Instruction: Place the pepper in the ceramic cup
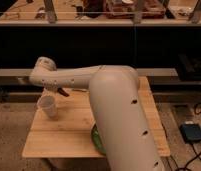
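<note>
The small white ceramic cup stands upright at the left of the wooden table. My gripper hangs under the wrist, just right of and slightly above the cup's rim. It is closing on the small red-orange pepper, which sticks out to the right of the dark fingers. The pepper is beside the cup's mouth, not inside it. My large white arm crosses the table from the lower right.
A round green plate lies near the table's front edge, mostly hidden by my arm. A flat pale object lies behind the gripper. Dark shelving stands behind the table. A black box with cables sits on the floor at right.
</note>
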Available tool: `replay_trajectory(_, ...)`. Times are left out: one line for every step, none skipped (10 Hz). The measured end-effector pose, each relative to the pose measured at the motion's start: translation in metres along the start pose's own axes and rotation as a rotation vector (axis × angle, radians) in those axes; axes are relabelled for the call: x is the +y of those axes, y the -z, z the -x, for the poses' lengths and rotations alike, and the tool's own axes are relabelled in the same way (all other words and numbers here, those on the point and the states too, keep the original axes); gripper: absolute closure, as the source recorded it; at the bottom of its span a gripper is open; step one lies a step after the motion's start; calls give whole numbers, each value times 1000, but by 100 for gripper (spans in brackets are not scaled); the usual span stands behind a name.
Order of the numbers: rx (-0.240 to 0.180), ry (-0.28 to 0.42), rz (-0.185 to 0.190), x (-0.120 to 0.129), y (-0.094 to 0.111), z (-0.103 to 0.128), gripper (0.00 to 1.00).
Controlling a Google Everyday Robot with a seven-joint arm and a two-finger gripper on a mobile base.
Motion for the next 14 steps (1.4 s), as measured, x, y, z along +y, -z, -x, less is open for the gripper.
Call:
replay_trajectory(1,0,-11,3,10,-4,99)
replay_trajectory(5,-1,-36,5,16,-8,100)
replay_trajectory(13,1,-69,5,17,-12,100)
replay_trajectory(18,6,-93,2,14,-14,100)
replay_trajectory(24,13,-122,-3,11,-16,100)
replay_trajectory(27,22,-151,-8,6,-20,100)
replay_trajectory(30,32,-181,-14,0,-22,100)
replay_trajectory(30,46,-211,-20,-6,-26,100)
replay_trajectory(31,73,-240,-33,-12,-32,100)
replay_trajectory(37,93,-254,-43,-12,-39,100)
replay_trajectory(41,107,-268,-50,-11,-42,100)
replay_trajectory(54,136,-274,-56,-5,-43,100)
replay_trajectory(65,154,-268,-60,1,-45,100)
replay_trajectory(76,178,-267,-72,8,-49,100)
